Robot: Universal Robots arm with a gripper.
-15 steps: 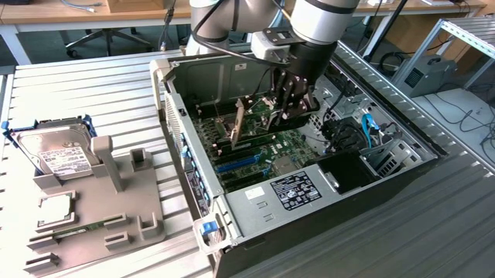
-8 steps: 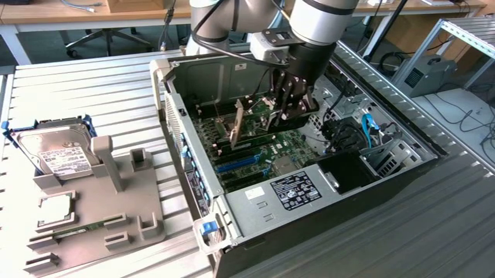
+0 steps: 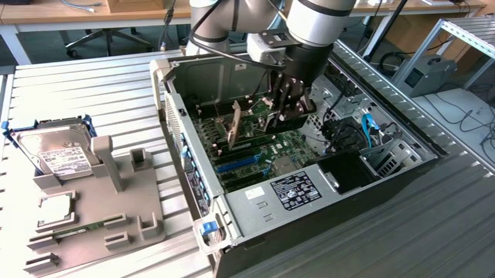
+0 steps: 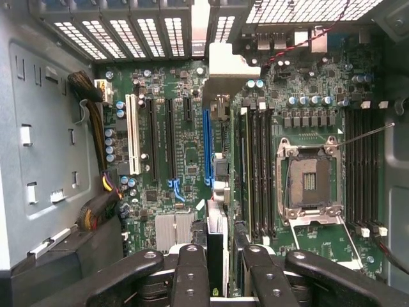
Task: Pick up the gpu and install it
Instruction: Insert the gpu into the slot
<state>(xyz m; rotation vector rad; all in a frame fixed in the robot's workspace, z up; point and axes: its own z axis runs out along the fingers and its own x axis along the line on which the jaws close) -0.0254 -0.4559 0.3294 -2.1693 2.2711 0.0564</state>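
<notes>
A: State the position of the tool (image 3: 288, 119).

B: It hangs inside the open computer case (image 3: 390, 174), low over the motherboard (image 3: 267, 150). The case lies on its side on the worktop (image 3: 93, 81), which turns the board face up, presumably so that cards can be lowered straight into their slots.

A: Condition of the tool?

B: Partly closed. Its fingers (image 4: 192, 275) clamp the gpu (image 4: 217, 246) between them. In the wrist view the card appears edge-on, a thin dark slab running away from the fingers towards the rear of the case.

A: Why is the card held on edge?

B: Judged from the layout, the connector edge must face down to meet a slot. The card stands upright over the board, roughly in line with the blue expansion slot (image 4: 206, 147) and its end towards the rear bracket openings (image 4: 140, 29). Whether it is seated or just above the slot cannot be determined.

A: Other items?

B: A hard drive (image 3: 55, 152) rests in the grey parts holder (image 3: 101, 214) at the exterior view's left, well apart from the case. A memory stick (image 3: 77, 227) lies in the same holder.
</notes>
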